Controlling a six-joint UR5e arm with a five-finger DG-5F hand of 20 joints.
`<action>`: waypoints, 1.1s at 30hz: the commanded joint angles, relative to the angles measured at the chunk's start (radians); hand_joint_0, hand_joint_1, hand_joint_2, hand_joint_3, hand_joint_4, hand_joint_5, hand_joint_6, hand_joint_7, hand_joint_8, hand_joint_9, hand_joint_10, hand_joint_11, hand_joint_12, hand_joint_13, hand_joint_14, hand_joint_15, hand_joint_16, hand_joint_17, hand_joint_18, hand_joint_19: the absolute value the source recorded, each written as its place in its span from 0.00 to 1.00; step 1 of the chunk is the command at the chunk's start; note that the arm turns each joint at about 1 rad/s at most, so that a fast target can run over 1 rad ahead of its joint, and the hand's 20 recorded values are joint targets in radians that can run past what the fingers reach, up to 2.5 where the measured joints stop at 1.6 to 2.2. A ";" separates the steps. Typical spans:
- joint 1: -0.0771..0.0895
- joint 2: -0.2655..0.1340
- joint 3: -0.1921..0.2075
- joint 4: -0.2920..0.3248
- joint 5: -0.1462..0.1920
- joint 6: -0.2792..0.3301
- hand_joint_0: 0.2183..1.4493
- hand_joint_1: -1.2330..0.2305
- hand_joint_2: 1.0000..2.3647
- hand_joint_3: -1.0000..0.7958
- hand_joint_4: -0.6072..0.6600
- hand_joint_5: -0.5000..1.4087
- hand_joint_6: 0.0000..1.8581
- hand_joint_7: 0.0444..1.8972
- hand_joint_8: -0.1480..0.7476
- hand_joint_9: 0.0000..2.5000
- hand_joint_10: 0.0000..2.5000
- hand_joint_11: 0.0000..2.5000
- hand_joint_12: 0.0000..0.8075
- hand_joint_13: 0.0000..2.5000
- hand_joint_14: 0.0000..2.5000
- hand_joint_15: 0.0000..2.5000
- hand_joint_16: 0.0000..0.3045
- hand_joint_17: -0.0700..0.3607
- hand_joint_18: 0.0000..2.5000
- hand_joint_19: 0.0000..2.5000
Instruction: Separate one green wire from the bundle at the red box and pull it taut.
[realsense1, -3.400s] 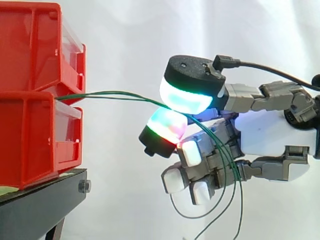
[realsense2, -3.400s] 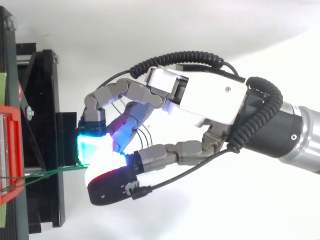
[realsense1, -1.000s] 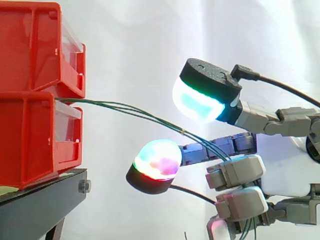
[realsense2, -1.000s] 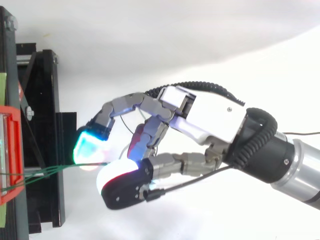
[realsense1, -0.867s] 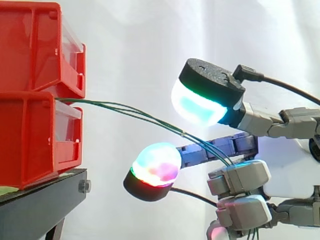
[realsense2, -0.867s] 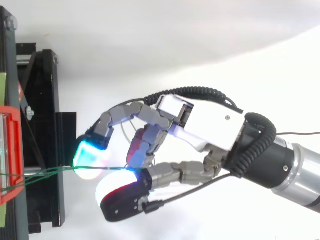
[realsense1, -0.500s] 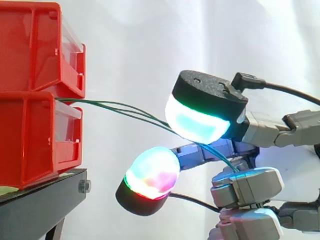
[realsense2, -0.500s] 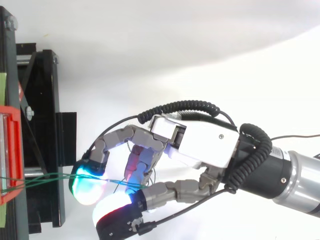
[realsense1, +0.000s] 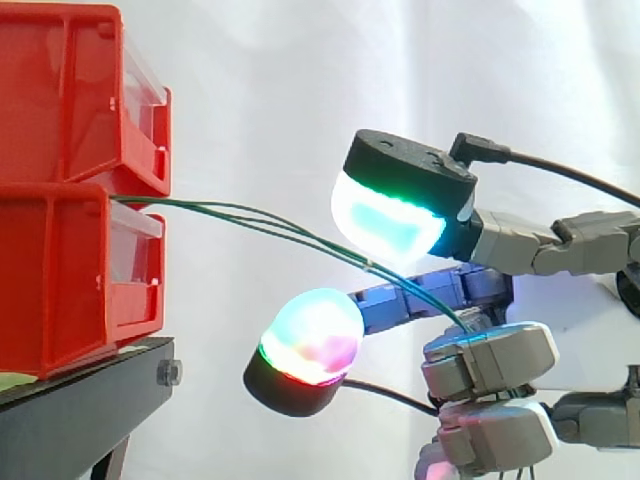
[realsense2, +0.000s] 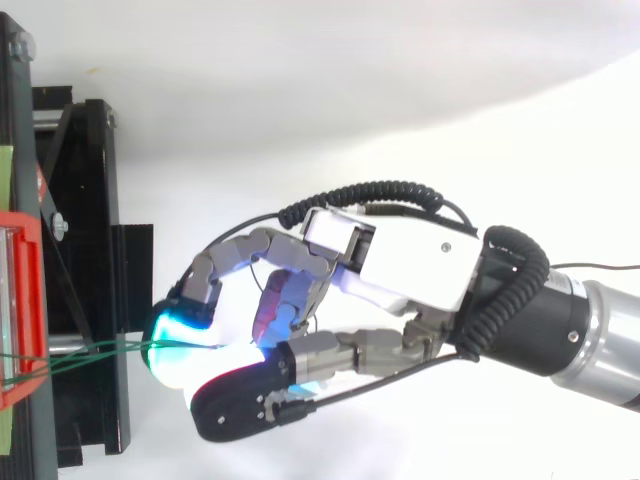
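Robot hand (realsense2: 410, 262) is hovering in open space right of the stacked red bins (realsense1: 60, 270). Its glowing pads (realsense1: 385, 222) are gaping apart, and the green wires (realsense1: 262, 222) are running unpinched between them from the bin fronts. Seconds earlier those pads were pressing together.

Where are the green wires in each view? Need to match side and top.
Side view: the green wires leave the red bins at left, mid-height, and slope down to the right into the hand.
Top view: the green wires lie low on the left, running almost level from the left edge to the hand.
Shared landmark: the red bins, where the wires start.
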 joint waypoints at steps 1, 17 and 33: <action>-0.011 0.012 -0.001 -0.041 -0.008 -0.003 0.25 0.50 0.00 0.28 0.57 0.17 0.44 0.46 0.47 0.60 0.00 0.66 0.43 0.57 0.01 0.44 0.21 0.50 0.35 0.31; -0.044 0.049 0.001 -0.162 -0.053 -0.009 0.27 0.47 0.00 0.28 0.56 0.16 0.44 0.46 0.46 0.60 0.00 0.66 0.43 0.56 0.01 0.44 0.21 0.49 0.34 0.31; -0.048 0.072 -0.001 -0.154 -0.048 -0.056 0.32 0.41 0.02 0.44 0.56 0.16 0.47 0.47 0.45 0.58 0.00 0.66 0.41 0.55 0.01 0.44 0.20 0.48 0.33 0.31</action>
